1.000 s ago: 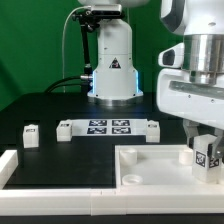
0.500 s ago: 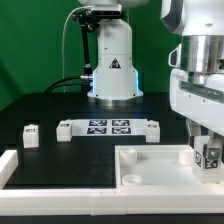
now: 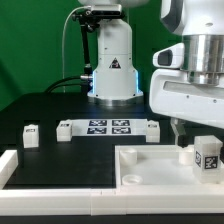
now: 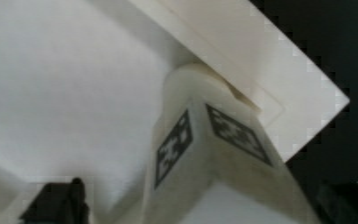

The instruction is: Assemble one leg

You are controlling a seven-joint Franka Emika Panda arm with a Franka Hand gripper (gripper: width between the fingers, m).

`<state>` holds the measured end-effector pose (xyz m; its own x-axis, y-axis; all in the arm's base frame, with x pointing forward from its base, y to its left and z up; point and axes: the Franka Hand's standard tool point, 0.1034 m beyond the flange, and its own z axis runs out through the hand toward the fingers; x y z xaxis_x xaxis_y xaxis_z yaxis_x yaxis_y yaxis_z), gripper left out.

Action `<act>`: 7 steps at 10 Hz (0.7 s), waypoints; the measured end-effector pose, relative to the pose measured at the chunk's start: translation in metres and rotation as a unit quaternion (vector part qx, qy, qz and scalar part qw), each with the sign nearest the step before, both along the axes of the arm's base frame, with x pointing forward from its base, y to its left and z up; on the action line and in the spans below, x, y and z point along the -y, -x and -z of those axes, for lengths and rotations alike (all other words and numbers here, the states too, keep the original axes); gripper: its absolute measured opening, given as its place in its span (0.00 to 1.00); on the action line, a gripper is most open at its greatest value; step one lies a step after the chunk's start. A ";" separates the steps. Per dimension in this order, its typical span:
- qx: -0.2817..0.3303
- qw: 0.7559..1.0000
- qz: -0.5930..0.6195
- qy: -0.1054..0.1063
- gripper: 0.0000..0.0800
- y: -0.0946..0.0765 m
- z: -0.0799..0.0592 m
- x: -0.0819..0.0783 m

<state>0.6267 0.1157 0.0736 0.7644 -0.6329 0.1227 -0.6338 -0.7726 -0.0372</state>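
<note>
A leg [image 3: 207, 156], a stubby white block with a marker tag, stands upright at the corner of the large white tabletop [image 3: 150, 158] on the exterior view's right. My gripper [image 3: 194, 130] hangs just above it and a little toward the exterior view's left. In the wrist view the leg [image 4: 208, 150] lies between my gripper's [image 4: 211, 205] dark fingertips [image 4: 59, 200]. The fingertips stand wide apart and do not touch it. The gripper is open. The tabletop's white surface [image 4: 69, 90] fills much of that view.
Three more legs lie on the black table: one [image 3: 31, 134] at the exterior view's left and one at each end [image 3: 65, 129] [image 3: 153, 128] of the marker board [image 3: 108, 127]. A white rail [image 3: 18, 165] runs along the front left. The robot base [image 3: 112, 65] stands behind.
My gripper has let go of the leg. The leg stays standing on the tabletop corner.
</note>
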 end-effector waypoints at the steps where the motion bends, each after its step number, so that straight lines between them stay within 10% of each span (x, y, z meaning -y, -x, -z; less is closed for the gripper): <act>1: -0.001 0.999 -0.048 0.006 0.81 -0.001 -0.001 0.000; 7: -0.013 0.958 -0.282 0.038 0.81 0.000 0.000 -0.002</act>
